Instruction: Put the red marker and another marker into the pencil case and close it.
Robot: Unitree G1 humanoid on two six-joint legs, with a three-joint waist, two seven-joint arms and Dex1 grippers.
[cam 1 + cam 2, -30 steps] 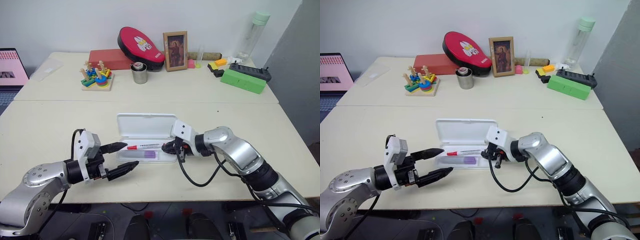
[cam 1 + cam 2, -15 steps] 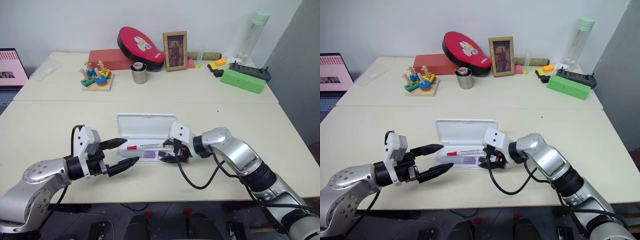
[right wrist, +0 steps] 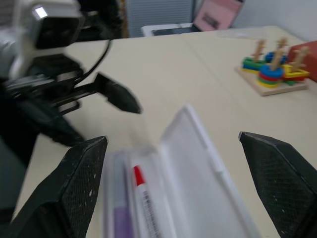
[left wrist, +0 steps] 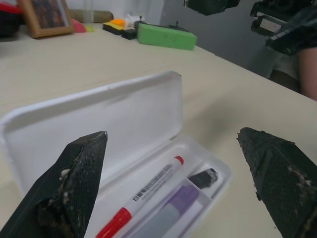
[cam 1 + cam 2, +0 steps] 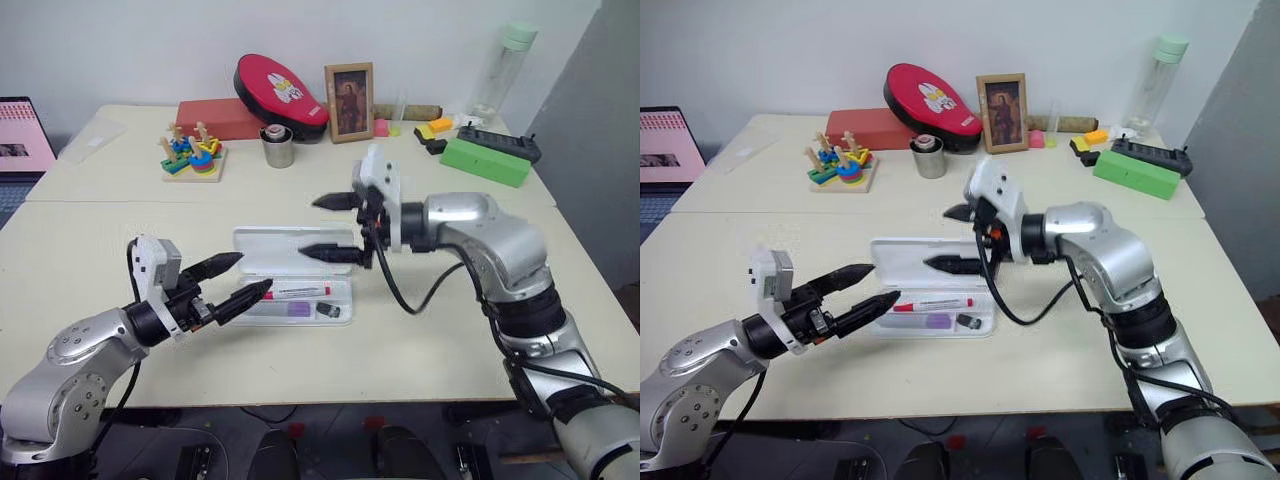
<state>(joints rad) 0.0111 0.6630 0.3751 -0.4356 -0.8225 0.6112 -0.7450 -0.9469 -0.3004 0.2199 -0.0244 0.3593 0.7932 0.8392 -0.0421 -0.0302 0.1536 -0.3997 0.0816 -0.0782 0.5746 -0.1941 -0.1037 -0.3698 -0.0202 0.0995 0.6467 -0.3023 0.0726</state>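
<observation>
Pencil case [image 5: 292, 270], flat white plastic box, lies open on beige counter [image 5: 420, 330], lid raised behind. Right end effector [image 5: 335, 226] spread above lid, nearer; left end effector [image 5: 236, 278] spread, empty. Red-capped white marker [image 5: 297, 293] and purple highlighter [image 5: 280, 309] inside, lengthwise.

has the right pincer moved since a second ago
Yes. The right pincer has risen from the right end of the pencil case and now hangs open above its lid.

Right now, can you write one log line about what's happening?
white plastic pencil case: lid open | red-capped white marker: inside | purple highlighter: inside | left hand: open, beside case | right hand: open, above case
</observation>
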